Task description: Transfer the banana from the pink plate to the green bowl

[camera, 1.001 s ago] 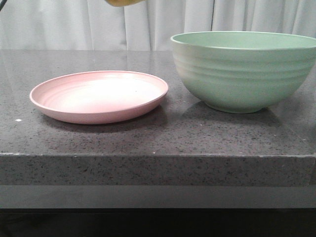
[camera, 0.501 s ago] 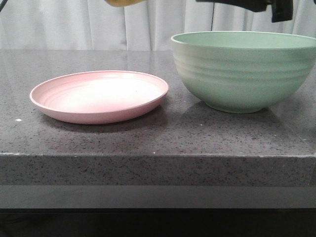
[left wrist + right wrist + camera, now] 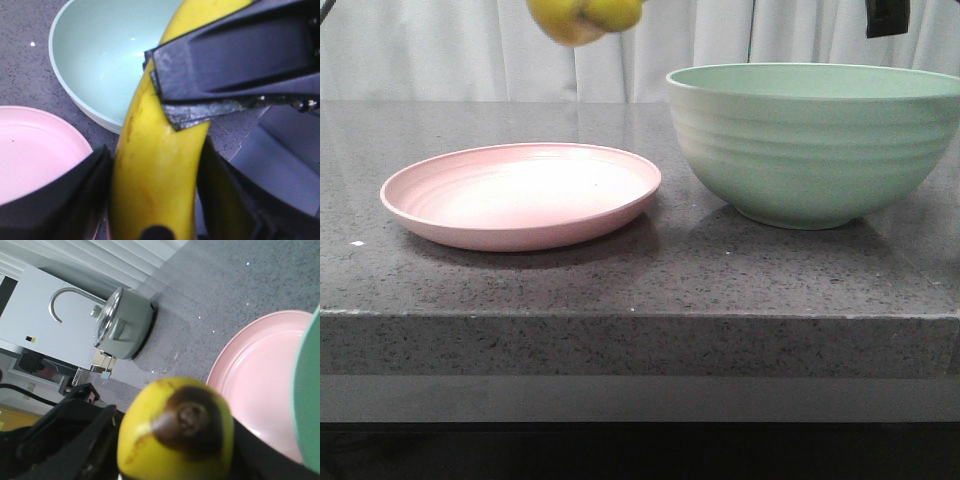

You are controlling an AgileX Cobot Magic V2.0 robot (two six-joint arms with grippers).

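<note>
The banana [image 3: 585,18] hangs high in the air above the far rim of the empty pink plate [image 3: 520,195], left of the green bowl [image 3: 810,150]. In the left wrist view my left gripper [image 3: 155,200] is opening around the banana [image 3: 155,165], a finger on each side. My right gripper [image 3: 235,55] clamps the same banana further along. In the right wrist view the banana's dark end [image 3: 175,435] fills the gap of my right gripper [image 3: 175,445]. The bowl [image 3: 100,55] is empty, and the plate [image 3: 30,150] lies below.
The stone table's front edge [image 3: 640,315] runs across the front view, with white curtains behind. A pale green lidded pot [image 3: 125,322] stands on the counter beyond the plate [image 3: 260,385]. A dark piece of the right arm [image 3: 887,15] shows top right.
The banana has come down into the front view and shifted slightly right. The dark right arm that stretched above the bowl half a second ago has mostly left the picture.
</note>
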